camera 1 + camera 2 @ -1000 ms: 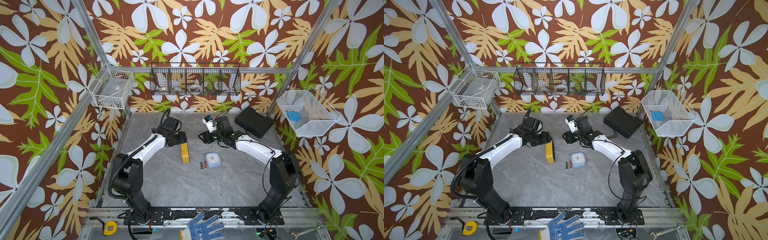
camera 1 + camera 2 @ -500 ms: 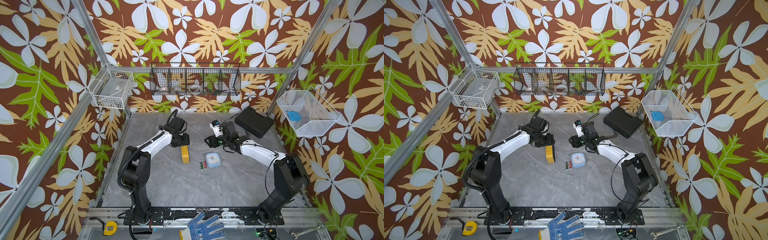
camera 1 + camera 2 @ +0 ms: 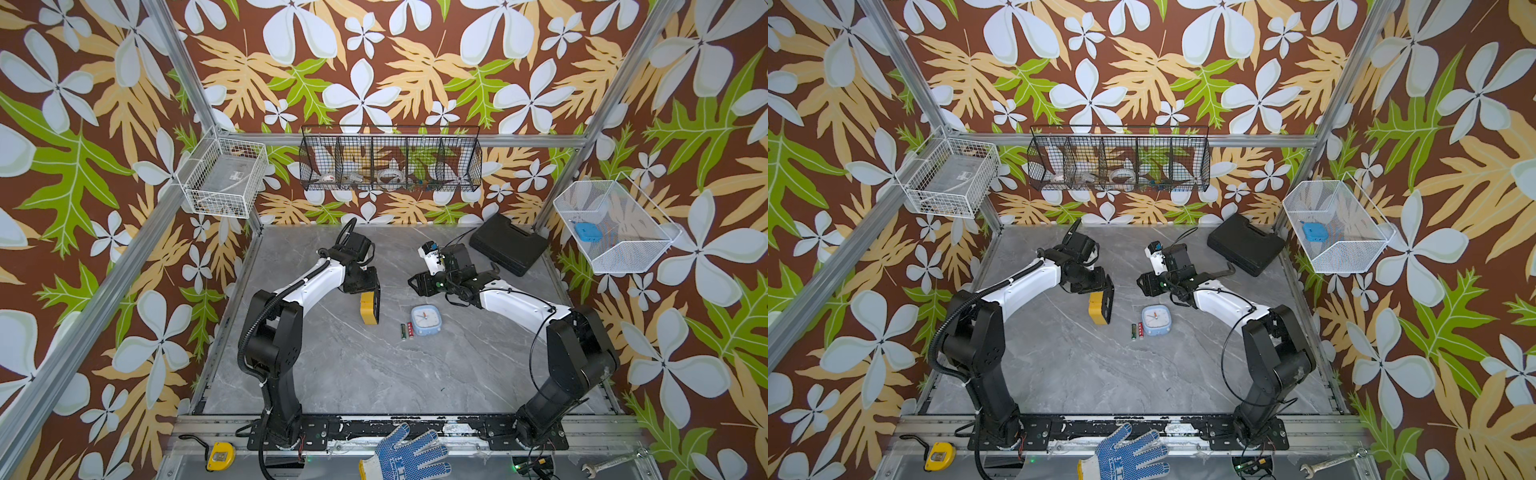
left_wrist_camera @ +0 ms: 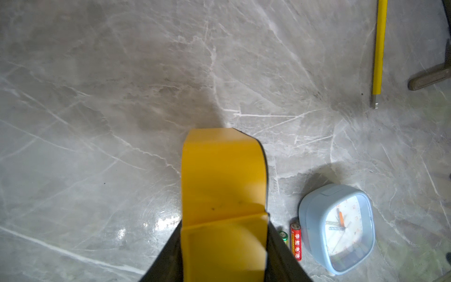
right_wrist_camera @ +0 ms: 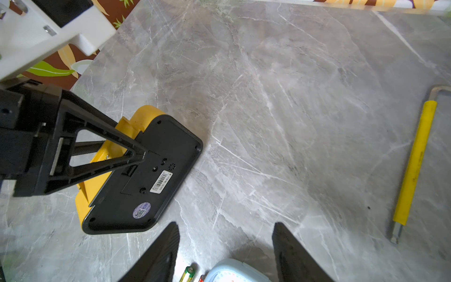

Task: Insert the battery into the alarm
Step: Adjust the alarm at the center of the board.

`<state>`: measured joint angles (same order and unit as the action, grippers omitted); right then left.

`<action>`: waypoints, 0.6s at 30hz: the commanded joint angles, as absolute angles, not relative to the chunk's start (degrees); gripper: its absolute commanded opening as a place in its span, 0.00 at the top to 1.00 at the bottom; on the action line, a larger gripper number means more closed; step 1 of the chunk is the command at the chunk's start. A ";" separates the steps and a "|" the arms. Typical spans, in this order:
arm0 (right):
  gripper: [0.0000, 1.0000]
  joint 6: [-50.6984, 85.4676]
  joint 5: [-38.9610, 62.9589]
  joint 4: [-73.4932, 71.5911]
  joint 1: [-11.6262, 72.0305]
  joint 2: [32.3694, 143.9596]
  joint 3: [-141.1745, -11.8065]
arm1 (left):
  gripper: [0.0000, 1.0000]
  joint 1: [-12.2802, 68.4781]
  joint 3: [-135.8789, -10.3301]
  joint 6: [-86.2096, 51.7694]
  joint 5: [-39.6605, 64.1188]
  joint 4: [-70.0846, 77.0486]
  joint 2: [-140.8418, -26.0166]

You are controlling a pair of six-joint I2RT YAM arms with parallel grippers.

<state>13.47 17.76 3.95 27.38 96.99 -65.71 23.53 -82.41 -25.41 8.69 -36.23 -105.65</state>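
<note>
Counter (image 3: 353, 374) holds two batteries, a green battery (image 3: 402, 331) and a red battery (image 3: 409, 330); one blue clock (image 3: 425, 320); one yellow alarm (image 3: 369, 307); one hex key (image 5: 412, 168); one black case (image 3: 508, 250). Walls carry three wire baskets (image 3: 216, 195).

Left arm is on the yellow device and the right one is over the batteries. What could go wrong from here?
1. The left pincer grips the yellow device, which stands on edge, near one end; it may pivot or tip when lifted.
2. The two batteries lie side by side right beside the blue clock, so the open right pincer may nudge the clock or catch both.
</note>
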 commanded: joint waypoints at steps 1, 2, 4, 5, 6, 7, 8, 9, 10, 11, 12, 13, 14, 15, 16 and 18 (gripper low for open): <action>0.37 13.89 18.03 3.51 27.36 97.40 -66.20 | 0.64 22.92 -82.00 -25.39 11.48 -35.02 -104.33; 0.37 13.89 18.09 3.60 27.34 97.55 -66.35 | 0.65 22.49 -81.25 -25.82 13.02 -33.39 -103.71; 0.37 13.80 18.12 3.84 27.34 97.60 -66.51 | 0.65 21.02 -78.89 -27.35 17.40 -28.96 -102.12; 0.37 13.84 18.09 3.93 27.40 97.65 -66.60 | 0.66 20.04 -77.51 -28.81 19.84 -26.03 -101.06; 0.37 13.80 18.09 3.95 27.33 97.71 -66.62 | 0.66 19.15 -75.95 -29.96 22.13 -23.11 -100.23; 0.37 13.85 18.19 3.99 27.33 97.75 -66.69 | 0.66 18.21 -74.15 -31.29 24.49 -19.64 -99.37; 0.37 13.93 18.24 4.13 27.40 97.91 -66.79 | 0.67 17.22 -72.27 -32.96 26.58 -15.97 -98.78; 0.37 14.04 18.21 4.26 27.34 97.99 -66.88 | 0.67 16.50 -70.51 -34.58 28.66 -12.21 -98.34; 0.37 14.19 18.39 4.32 27.38 98.08 -66.97 | 0.67 15.75 -68.48 -36.79 30.09 -7.89 -97.97; 0.37 14.43 18.38 4.31 27.38 98.04 -67.02 | 0.67 15.28 -66.35 -39.32 31.41 -3.44 -97.73; 0.37 14.63 18.49 4.31 27.38 98.10 -67.04 | 0.67 14.98 -64.49 -42.05 32.61 1.37 -97.52; 0.37 14.83 18.51 4.31 27.37 98.17 -67.04 | 0.68 14.78 -62.31 -45.26 33.37 6.81 -97.37; 0.37 14.94 18.54 4.30 27.40 98.17 -67.06 | 0.68 14.74 -60.08 -48.26 34.08 12.94 -97.24; 0.37 15.03 18.48 4.31 27.42 98.17 -67.02 | 0.68 14.71 -58.21 -50.96 34.51 17.84 -97.21; 0.37 15.18 18.53 4.30 27.35 98.17 -67.01 | 0.69 14.67 -56.26 -54.02 34.69 23.54 -97.21; 0.37 15.25 18.53 4.23 27.48 98.11 -66.89 | 0.69 14.54 -51.99 -59.88 34.36 33.87 -96.89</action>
